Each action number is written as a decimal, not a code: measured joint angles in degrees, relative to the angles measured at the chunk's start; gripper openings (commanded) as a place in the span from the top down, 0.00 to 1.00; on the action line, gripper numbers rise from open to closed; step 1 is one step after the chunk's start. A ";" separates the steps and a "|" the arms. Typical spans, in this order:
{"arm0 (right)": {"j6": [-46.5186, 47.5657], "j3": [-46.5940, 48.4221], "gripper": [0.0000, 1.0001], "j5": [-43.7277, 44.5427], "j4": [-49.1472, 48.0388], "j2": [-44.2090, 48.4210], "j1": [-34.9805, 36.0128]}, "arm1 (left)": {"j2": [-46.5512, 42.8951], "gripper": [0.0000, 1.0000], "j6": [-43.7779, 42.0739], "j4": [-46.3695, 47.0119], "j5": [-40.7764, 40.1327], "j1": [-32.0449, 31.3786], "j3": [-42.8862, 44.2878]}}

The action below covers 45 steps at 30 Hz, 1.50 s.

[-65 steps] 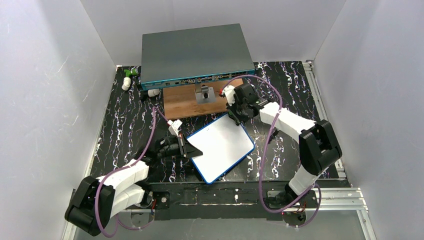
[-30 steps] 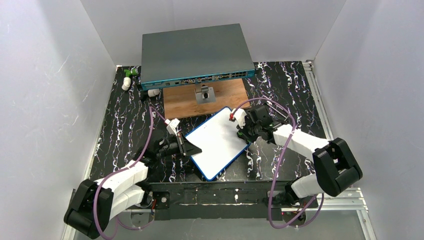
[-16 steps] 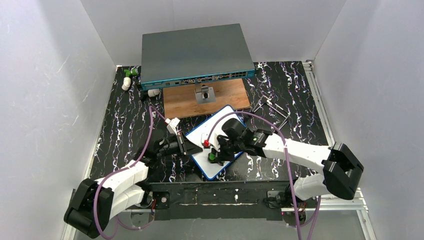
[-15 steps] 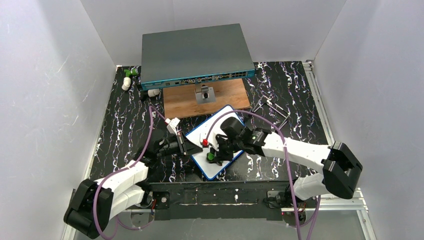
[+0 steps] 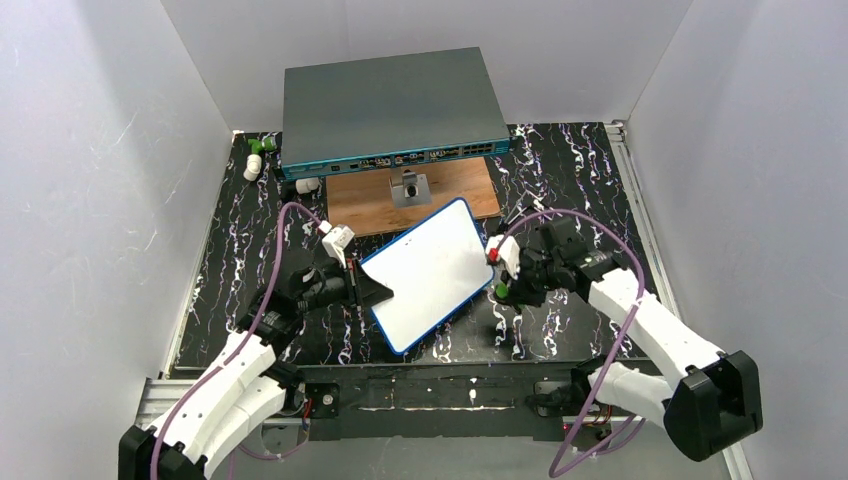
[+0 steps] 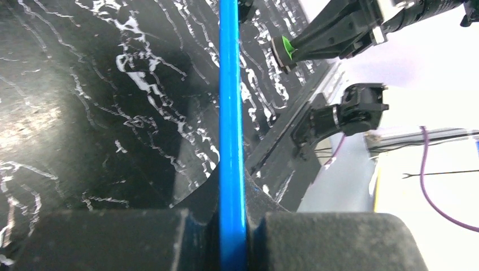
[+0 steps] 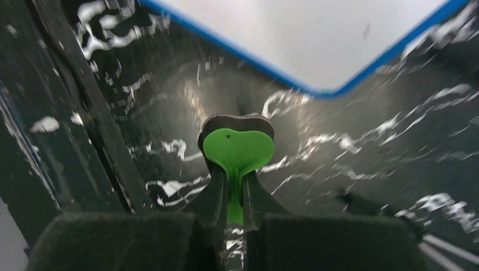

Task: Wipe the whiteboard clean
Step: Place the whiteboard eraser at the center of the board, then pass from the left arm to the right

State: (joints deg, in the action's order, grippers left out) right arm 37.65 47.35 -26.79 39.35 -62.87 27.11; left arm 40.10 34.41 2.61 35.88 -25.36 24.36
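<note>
The whiteboard (image 5: pixel 428 270) has a thin blue frame and a clean white face. It sits tilted over the middle of the black marbled table. My left gripper (image 5: pixel 362 290) is shut on its left edge; in the left wrist view the blue frame (image 6: pixel 231 113) runs straight up between my pads (image 6: pixel 232 189). My right gripper (image 5: pixel 507 289) hangs just off the board's right edge, apart from it, shut on a small green eraser (image 7: pixel 238 148) with a black felt backing. The board's rounded corner (image 7: pixel 322 39) shows above the eraser in the right wrist view.
A large grey-teal switch box (image 5: pixel 390 105) stands at the back, with a brown wooden board (image 5: pixel 455 196) carrying a metal clip (image 5: pixel 408 188) in front of it. Small white and green parts (image 5: pixel 256 156) lie at the back left. Metal rails (image 5: pixel 640 220) edge the right side.
My right gripper has swept with the eraser from the board's near-left part across to beyond its right edge. My left arm has shifted the board slightly back and left.
</note>
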 measured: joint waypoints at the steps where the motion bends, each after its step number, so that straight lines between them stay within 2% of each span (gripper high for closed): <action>1: 0.35 -2.29 0.91 1.11 0.15 1.05 -0.55 | 0.02 1.00 -1.27 -1.75 -0.20 0.00 1.05; 6: 0.57 -6.38 0.80 6.10 0.02 -5.09 -1.77 | 0.02 1.00 -8.79 -13.51 -2.51 0.00 6.51; 10: 0.26 -6.38 0.48 9.97 -1.95 -12.02 -1.99 | -0.48 1.00 -13.68 -21.75 -4.83 0.00 10.32; 11: 0.20 -6.38 0.42 10.80 -2.34 -13.03 -2.01 | -1.07 1.00 -14.91 -23.45 -5.29 0.00 11.10; 13: 0.24 -6.38 0.36 11.98 -2.60 -13.88 -2.01 | -2.34 1.00 -16.57 -25.59 -5.81 0.00 11.93; 20: 0.83 -6.34 0.28 12.13 -1.33 -12.13 -2.23 | -5.42 1.00 -19.96 -29.83 -5.81 0.00 12.37; 30: 2.51 -2.71 0.23 10.29 3.69 -4.96 -4.24 | -5.11 1.00 -22.91 -31.15 -3.08 0.00 13.33; 33: 3.21 -1.18 0.22 8.07 6.38 -4.85 -4.66 | -4.76 1.00 -23.21 -31.06 -1.79 0.00 13.33; 35: 4.13 0.96 0.17 4.92 8.94 -3.06 -4.74 | -4.59 1.00 -23.54 -30.93 -0.57 0.00 13.33; 37: 6.51 5.09 0.13 0.15 12.61 0.37 -4.76 | -4.42 1.00 -24.33 -30.75 1.16 0.00 13.33; 40: 13.27 17.49 0.12 -10.62 19.50 4.35 -4.83 | -3.19 1.00 -25.94 -29.55 4.39 0.00 13.33; 45: 19.74 36.92 0.14 -24.15 29.16 -0.79 -3.67 | 2.67 1.00 -28.65 -28.30 9.60 -0.55 14.95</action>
State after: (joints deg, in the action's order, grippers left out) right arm 57.39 84.27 -50.94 68.51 -63.66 23.44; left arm 42.76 5.76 -25.69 45.47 -25.91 39.31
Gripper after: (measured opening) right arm 0.875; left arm 0.032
